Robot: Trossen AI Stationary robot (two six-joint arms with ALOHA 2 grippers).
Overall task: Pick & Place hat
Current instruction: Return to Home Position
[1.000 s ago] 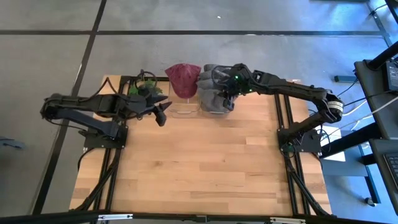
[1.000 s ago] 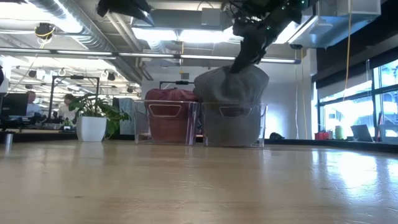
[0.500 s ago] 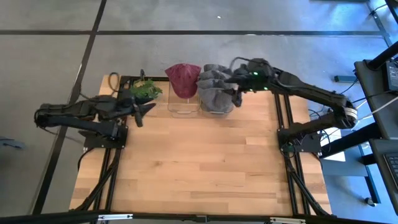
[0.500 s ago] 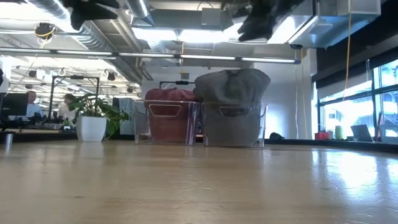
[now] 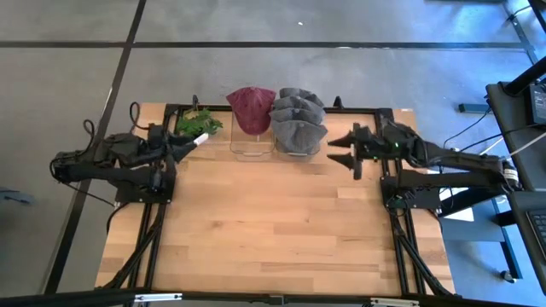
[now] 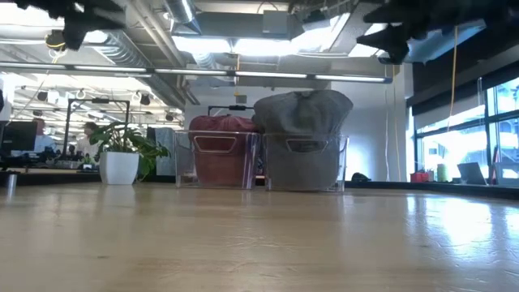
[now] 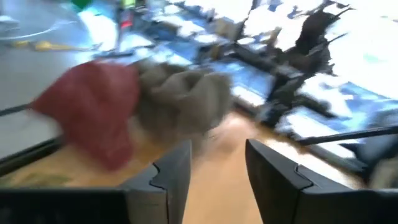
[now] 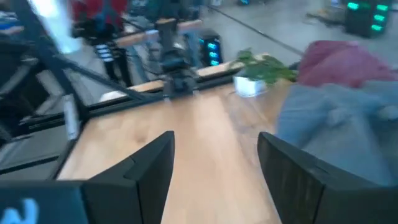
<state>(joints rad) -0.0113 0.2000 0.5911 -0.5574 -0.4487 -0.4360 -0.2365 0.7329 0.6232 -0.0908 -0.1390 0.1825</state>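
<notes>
A stack of grey hats (image 5: 297,121) fills a clear bin (image 6: 305,166) at the table's far edge, with the top hat resting on the ones below. Beside it, a red hat (image 5: 250,108) sits in a second clear bin (image 6: 219,162). My right gripper (image 5: 344,151) hovers open above the table, to the right of the grey stack and clear of it. My left gripper (image 5: 193,141) is open near the left side, by the plant, with nothing between its fingers. Both wrist views show the grey hats (image 8: 342,118) and the red hat (image 7: 93,112) ahead of open fingers.
A potted plant (image 5: 198,123) in a white pot (image 6: 119,167) stands at the far left, beside the red hat's bin. Dark frame rails (image 5: 388,153) run along the table's left and right sides. The light wooden tabletop (image 5: 273,222) spreads in front of the bins.
My right gripper has opened and let go of the top grey hat, risen, and drawn back toward the table's right edge. The grey hat stays on the stack in its bin. My left gripper has pulled back toward the table's left edge.
</notes>
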